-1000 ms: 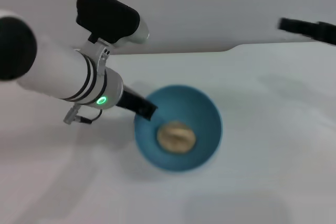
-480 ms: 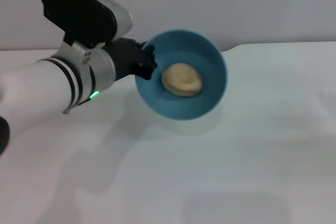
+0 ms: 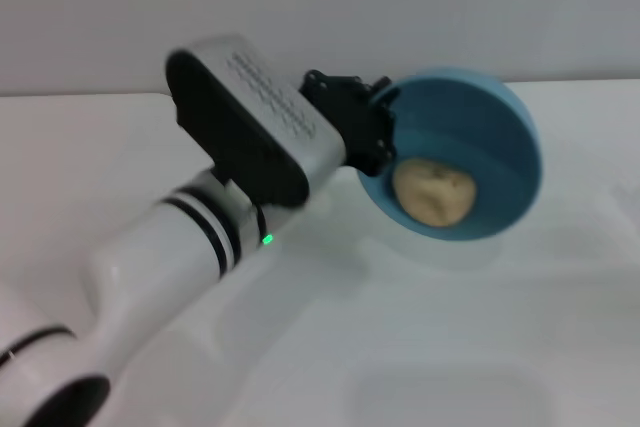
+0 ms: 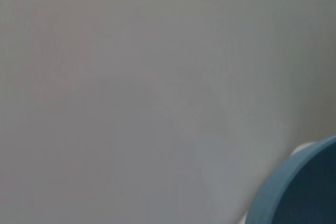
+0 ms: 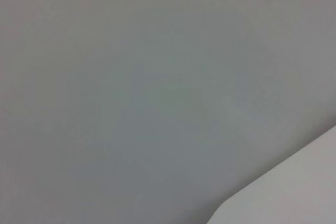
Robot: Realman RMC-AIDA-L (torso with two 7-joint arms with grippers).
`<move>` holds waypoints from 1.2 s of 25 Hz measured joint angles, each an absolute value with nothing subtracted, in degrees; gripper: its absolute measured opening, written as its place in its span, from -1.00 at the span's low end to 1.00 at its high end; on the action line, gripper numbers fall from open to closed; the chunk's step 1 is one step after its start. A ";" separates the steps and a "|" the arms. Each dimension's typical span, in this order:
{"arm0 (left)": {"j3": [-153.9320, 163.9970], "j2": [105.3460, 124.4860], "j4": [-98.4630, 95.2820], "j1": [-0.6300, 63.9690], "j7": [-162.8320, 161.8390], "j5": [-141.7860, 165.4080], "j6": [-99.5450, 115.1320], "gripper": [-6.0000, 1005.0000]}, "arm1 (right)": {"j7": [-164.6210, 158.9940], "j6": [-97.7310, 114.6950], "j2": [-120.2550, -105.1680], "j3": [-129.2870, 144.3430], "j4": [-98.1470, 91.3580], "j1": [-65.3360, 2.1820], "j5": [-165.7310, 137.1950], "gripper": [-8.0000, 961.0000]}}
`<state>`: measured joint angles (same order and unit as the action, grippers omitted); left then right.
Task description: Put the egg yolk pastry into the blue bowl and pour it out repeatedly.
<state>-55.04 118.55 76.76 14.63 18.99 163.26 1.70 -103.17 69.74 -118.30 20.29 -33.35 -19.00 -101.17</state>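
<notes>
- Firmly clamped, left gripper [image 3: 378, 132] on the blue bowl [image 3: 500, 127] at its nine-o'clock rim, bowl lifted and tilted.
- Resting inside, low toward seven o'clock: egg yolk pastry [image 3: 433, 194].
- Beyond the rim, open white table [image 3: 560, 327] from three round to six o'clock.
- Right gripper out of sight.
</notes>
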 joint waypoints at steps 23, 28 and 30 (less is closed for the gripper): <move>-28.90 119.09 47.24 26.24 46.77 129.82 61.89 -0.99 | -103.16 68.57 -118.29 20.03 -31.64 -19.35 -101.15 -0.25; -28.93 119.09 47.79 26.31 48.37 129.65 65.74 -0.99 | -103.15 68.55 -118.31 19.37 -31.37 -19.39 -101.15 -0.25; -28.77 119.09 48.01 26.34 49.88 129.63 66.11 -0.99 | -103.20 68.61 -118.32 19.34 -31.37 -19.43 -101.01 -0.25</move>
